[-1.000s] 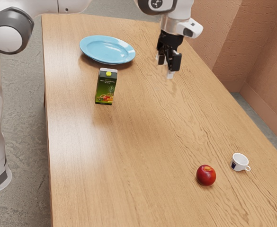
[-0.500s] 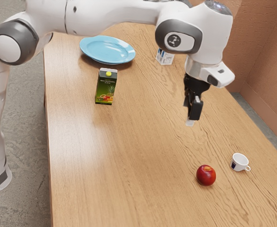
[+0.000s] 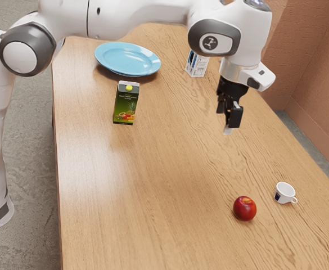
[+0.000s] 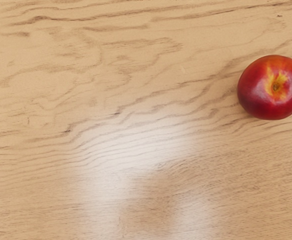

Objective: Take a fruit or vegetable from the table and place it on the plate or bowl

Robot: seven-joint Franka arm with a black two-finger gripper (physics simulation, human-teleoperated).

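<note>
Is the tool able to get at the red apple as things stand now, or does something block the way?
Probably yes. The tool hangs over bare table, the apple lies in the open, and the white cup stands apart from it, toward the exterior view's right. Nothing stands between them.

Five loose things on one table [image 3: 153, 185], one gripper [image 3: 228, 128] above it.

Here's the tally: one red apple [image 3: 244, 208], the only fruit, well apart from the gripper and down on the wood with one small white cup [image 3: 285, 193] just beside it. Cartons, count two: one green juice carton [image 3: 126, 102] well off to the gripper's side, and one smaller white-and-blue carton [image 3: 197, 63] near the gripper, back toward the arm. Plates, just one, the blue plate [image 3: 127, 58], farther from the gripper than either carton.
</note>
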